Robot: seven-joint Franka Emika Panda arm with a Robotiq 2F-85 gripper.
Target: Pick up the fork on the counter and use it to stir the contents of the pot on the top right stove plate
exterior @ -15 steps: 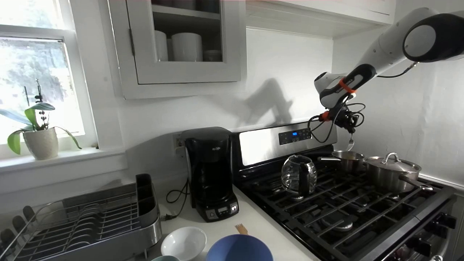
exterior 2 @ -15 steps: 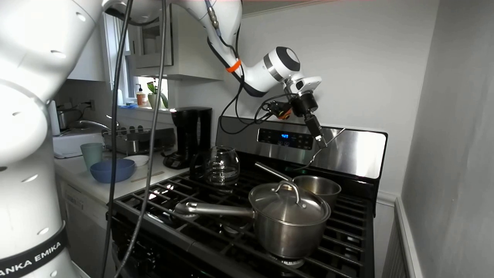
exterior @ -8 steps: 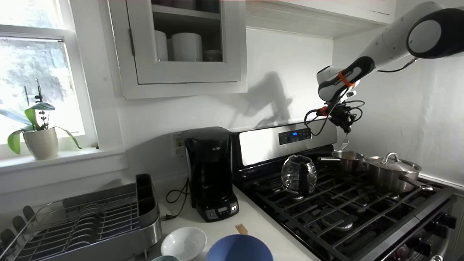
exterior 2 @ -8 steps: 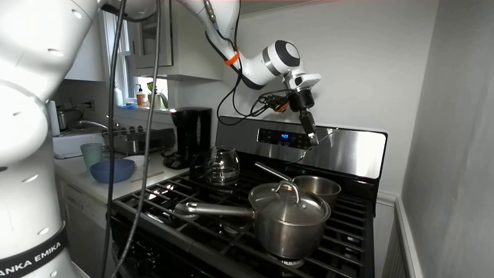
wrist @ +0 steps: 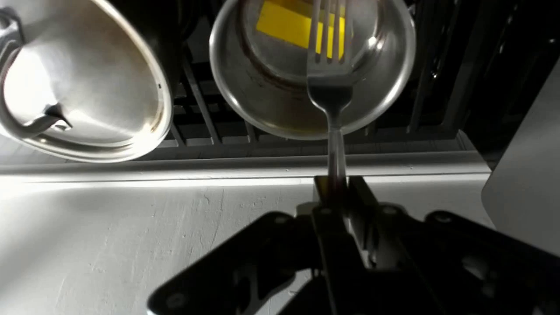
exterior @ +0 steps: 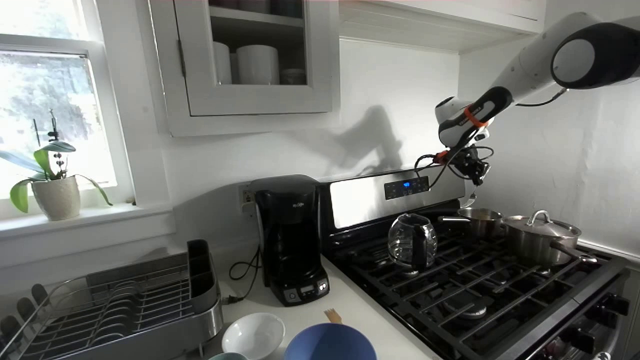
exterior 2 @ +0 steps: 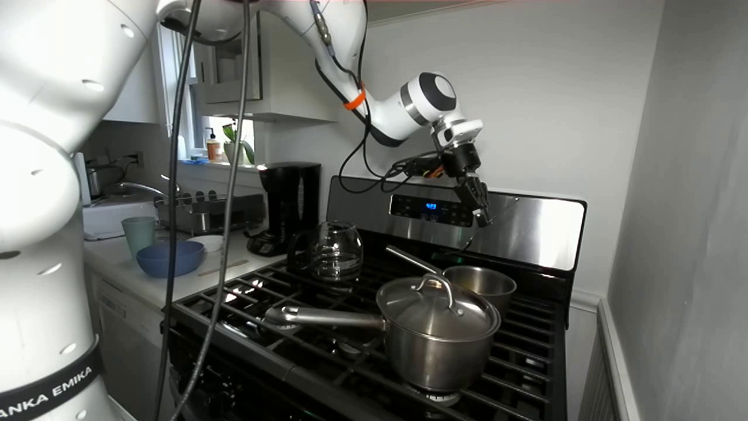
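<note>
My gripper (wrist: 341, 188) is shut on the handle of a metal fork (wrist: 330, 83). The fork also shows in both exterior views (exterior: 470, 201) (exterior 2: 473, 238), tines slanting down, held above the stove. A small open steel pot (exterior: 482, 227) stands on the back right burner; its long handle points toward the carafe. In the wrist view the tines overlap the inside of this pot (wrist: 280, 111), where a yellow piece (wrist: 284, 24) lies. In the exterior views the tines are above the rim, not inside. The pale counter (exterior: 310, 312) is beside the stove.
A lidded steel pot (exterior 2: 438, 362) stands in front of the open pot, its long handle sticking out. A glass carafe (exterior: 412, 242) stands on the stove. The control panel (exterior 2: 432, 210) is behind the gripper. A coffee maker (exterior: 290, 240) and a blue bowl (exterior 2: 169, 258) are on the counter.
The gripper rose, then came down a little, and has turned about its axis. The fork stays held and has shifted toward the carafe side in an exterior view. The pots have not moved.
</note>
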